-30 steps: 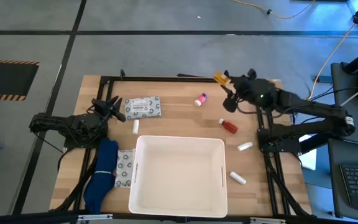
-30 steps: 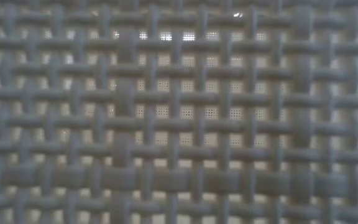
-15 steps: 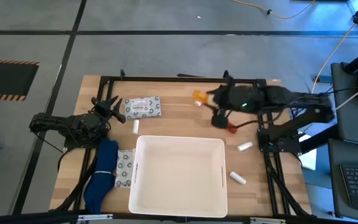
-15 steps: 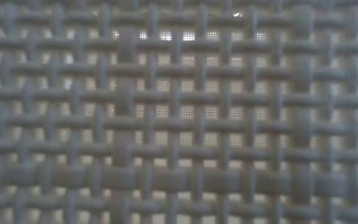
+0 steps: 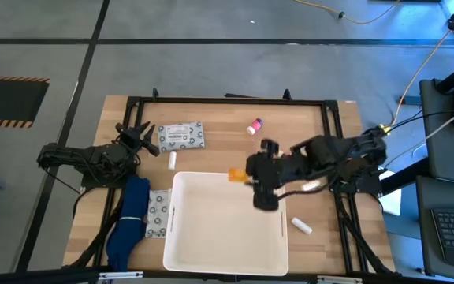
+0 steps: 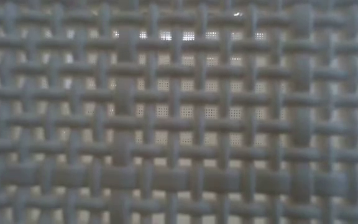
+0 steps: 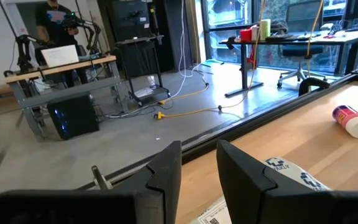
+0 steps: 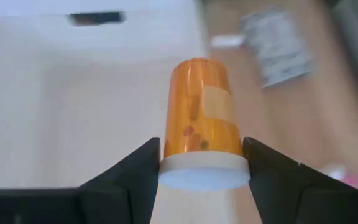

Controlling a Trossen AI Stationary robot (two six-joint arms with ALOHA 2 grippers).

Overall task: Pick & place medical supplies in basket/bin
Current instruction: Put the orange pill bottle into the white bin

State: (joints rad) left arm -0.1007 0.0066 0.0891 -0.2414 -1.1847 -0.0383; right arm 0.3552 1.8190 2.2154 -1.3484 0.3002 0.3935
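A translucent orange cylindrical vial with a white cap (image 8: 201,127) is clamped at its cap between the dark fingers of the right gripper (image 5: 247,177), held over the far edge of the large smooth white rectangular plastic tub with rounded corners (image 5: 211,229). A small white tube (image 5: 302,226) lies beside the tub. A flat grey-white patterned soft packet (image 5: 181,135) lies beyond, on the wood-grain table (image 5: 219,138), near a pink vial (image 5: 254,125) with a white cap. The left gripper (image 7: 197,171) is parked at the table's left, its jaws parted and empty.
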